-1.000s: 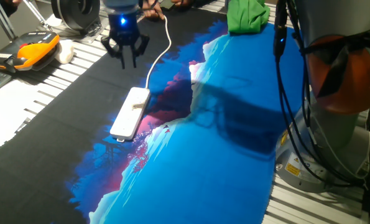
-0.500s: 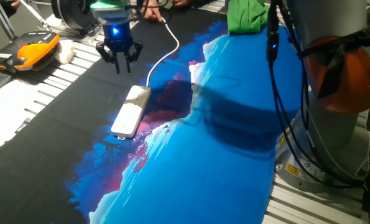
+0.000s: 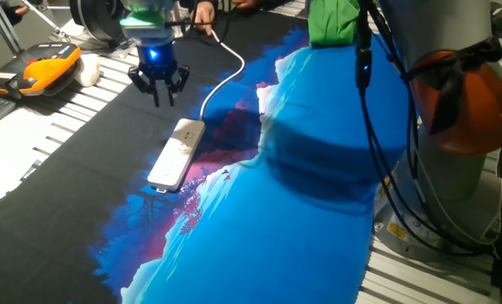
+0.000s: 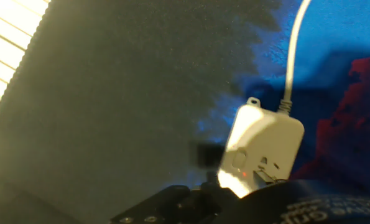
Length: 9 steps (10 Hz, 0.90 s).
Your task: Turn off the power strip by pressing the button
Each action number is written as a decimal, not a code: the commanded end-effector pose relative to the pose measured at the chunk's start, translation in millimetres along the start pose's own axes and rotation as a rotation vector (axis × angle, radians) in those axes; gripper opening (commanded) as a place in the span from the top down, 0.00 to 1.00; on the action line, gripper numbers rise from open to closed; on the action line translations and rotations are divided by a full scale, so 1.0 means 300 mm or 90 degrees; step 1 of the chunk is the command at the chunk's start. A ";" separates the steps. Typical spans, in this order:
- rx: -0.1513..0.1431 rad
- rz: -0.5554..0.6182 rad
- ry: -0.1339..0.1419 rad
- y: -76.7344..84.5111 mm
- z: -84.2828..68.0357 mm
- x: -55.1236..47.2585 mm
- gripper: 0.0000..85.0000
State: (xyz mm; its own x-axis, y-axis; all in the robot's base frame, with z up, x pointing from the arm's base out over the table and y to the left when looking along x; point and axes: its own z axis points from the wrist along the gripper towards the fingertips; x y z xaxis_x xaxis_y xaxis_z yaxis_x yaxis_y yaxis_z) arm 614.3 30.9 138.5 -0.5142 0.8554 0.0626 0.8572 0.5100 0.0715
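Note:
The white power strip (image 3: 176,154) lies flat on the dark cloth, its long axis running towards the camera. Its thin white cable (image 3: 230,63) leaves the far end and curves away to the back. My gripper (image 3: 163,100) hangs fingers down above the cloth, behind and slightly left of the strip's cable end, apart from it. In the hand view the strip's cable end (image 4: 262,146) shows at lower right with the cable (image 4: 293,56) running up. A small red light glows on the strip there. Dark gripper parts fill the bottom edge; the fingertips are not distinct.
A blue and black cloth (image 3: 318,186) covers the table. An orange and black tool (image 3: 44,67) lies at far left on white slats (image 3: 31,143). A green cloth (image 3: 335,21) sits at the back. The arm's base (image 3: 461,101) and hanging cables (image 3: 364,59) stand at right.
My gripper has moved left and a little towards the camera over the second. The power strip has stayed about where it was.

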 end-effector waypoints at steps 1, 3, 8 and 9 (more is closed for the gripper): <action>0.004 0.002 -0.006 0.002 0.020 0.002 0.40; 0.007 0.012 -0.018 0.008 0.080 0.008 0.40; -0.003 0.038 -0.034 0.022 0.201 0.032 0.40; 0.001 0.040 -0.039 0.023 0.213 0.035 0.40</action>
State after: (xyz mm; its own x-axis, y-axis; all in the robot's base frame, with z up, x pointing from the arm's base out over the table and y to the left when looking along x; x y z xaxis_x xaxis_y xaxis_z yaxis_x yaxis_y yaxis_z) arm 617.0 49.2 75.9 -0.4576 0.8891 0.0053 0.8873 0.4562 0.0681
